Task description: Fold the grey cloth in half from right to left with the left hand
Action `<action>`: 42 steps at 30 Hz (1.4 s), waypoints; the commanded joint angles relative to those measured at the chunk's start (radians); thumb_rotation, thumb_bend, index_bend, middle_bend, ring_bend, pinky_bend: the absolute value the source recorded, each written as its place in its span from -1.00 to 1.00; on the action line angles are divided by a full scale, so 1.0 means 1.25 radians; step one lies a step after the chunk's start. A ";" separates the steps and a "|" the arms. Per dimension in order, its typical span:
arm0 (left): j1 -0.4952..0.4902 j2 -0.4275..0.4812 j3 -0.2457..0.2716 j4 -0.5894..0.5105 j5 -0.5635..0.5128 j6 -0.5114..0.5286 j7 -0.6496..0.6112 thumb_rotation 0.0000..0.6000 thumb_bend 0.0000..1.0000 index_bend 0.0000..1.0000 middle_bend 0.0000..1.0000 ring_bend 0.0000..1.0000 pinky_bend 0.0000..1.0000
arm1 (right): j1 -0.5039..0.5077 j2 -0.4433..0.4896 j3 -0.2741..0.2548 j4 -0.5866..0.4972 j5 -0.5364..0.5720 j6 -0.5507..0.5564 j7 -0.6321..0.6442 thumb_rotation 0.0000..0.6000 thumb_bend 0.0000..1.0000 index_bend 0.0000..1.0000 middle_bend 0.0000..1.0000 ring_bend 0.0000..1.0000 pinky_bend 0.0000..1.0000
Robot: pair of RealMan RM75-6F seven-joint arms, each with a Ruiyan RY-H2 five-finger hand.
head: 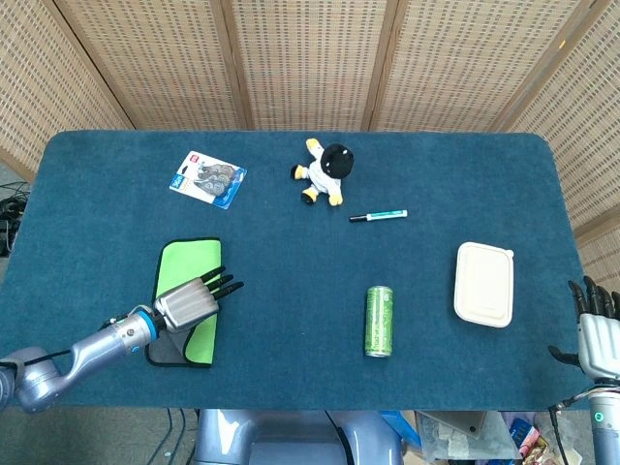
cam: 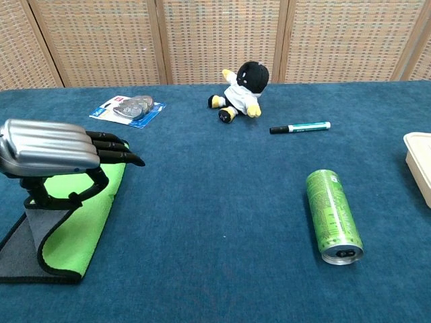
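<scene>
A grey cloth (head: 187,303) with a green inner face lies folded at the near-left of the blue surface (head: 291,262), its long axis running front to back. The left robot hand (head: 191,301) is down at it, fingers half closed, apparently gripping its edge. The right robot hand (head: 595,329) hangs released off the surface's right edge.
</scene>
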 commanded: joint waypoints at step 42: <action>0.192 0.157 0.145 -0.030 0.125 0.148 -0.150 1.00 -0.45 -1.00 -1.00 -1.00 -1.00 | -0.003 -0.002 -0.027 -0.045 -0.048 0.024 -0.047 1.00 -1.00 -1.00 -1.00 -1.00 -1.00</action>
